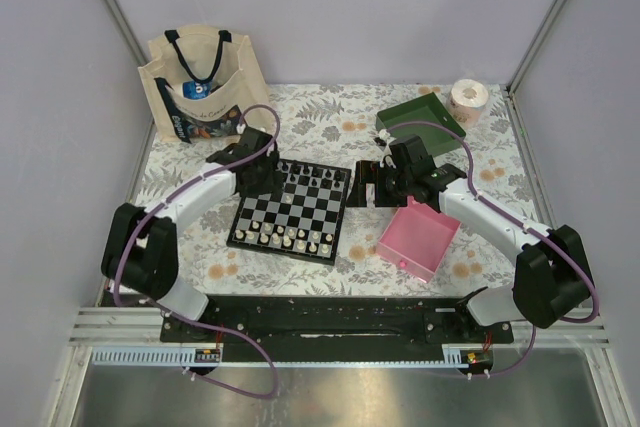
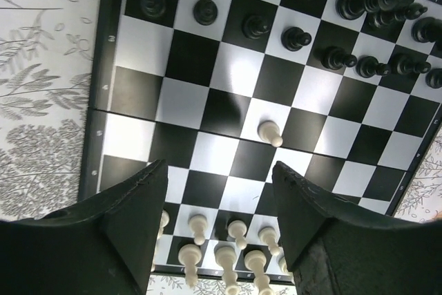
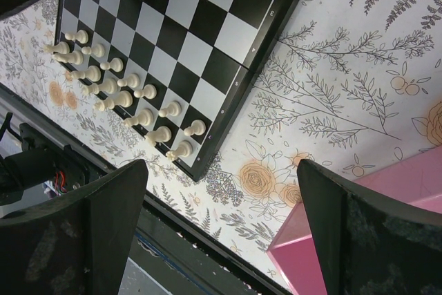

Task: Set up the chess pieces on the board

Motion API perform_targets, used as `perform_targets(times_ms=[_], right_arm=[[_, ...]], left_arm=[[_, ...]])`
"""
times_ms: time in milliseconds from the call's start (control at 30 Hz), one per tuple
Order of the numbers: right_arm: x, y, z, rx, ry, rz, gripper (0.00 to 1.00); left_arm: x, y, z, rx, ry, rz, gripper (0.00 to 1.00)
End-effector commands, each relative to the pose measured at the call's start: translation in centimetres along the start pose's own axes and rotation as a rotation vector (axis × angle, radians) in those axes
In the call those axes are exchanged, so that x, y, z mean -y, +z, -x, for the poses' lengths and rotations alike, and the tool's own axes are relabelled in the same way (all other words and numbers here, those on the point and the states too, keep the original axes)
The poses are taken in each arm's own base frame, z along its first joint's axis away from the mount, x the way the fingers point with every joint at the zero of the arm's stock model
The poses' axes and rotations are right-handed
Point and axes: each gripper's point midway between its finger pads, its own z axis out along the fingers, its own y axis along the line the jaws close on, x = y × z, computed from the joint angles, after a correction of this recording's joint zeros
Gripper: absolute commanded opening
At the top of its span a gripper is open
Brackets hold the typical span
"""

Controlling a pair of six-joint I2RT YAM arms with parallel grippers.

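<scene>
Because nearly every piece already stands in rank, the flat black-and-white checkered chessboard (image 1: 290, 212) in the middle of the floral-patterned table (image 1: 180, 162) looks close to ready. The cream-white chessmen (image 1: 290, 239) line its edge nearest the arms and the black chessmen (image 1: 315, 180) its far edge, as the start of a game wants. One cream-white pawn (image 2: 269, 132) stands alone out in the middle squares (the odd one out, I'd say, and likely the piece to go back in line). The left hand (image 2: 219, 195) hangs above the board at its left side, fingers spread with nothing between them. In its wrist view the lone pawn sits just beyond the gap, which would suit a straight reach onto it. The right hand (image 3: 222, 184) hovers fully spread and empty over bare table between the board and the pink square plastic tray (image 3: 387, 198), clear of the left arm's work, I reckon.
</scene>
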Motion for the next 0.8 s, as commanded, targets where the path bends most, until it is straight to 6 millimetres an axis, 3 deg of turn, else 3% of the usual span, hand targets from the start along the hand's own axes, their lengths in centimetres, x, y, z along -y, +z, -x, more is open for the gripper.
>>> perform_targets(times_ms=[0, 400, 600, 767], right_arm=[[-1.6, -1.0, 2.2, 0.079, -0.041, 0.046, 0.99], [-1.6, -1.1, 2.0, 0.071, -0.044, 0.043, 0.99], [-1.5, -1.2, 2.0, 0.072, -0.045, 0.039, 1.00], [-1.4, -1.1, 1.9, 0.069, -0.048, 0.035, 0.99]], left_arm=[[3.0, 1.1, 1.0, 0.009, 0.015, -0.070, 0.65], [4.3, 3.5, 1.1, 0.002, 0.035, -0.016, 0.60], [4.4, 4.1, 0.9, -0.008, 0.045, -0.002, 0.52], [4.3, 4.4, 0.6, -0.020, 0.049, 0.004, 0.51]])
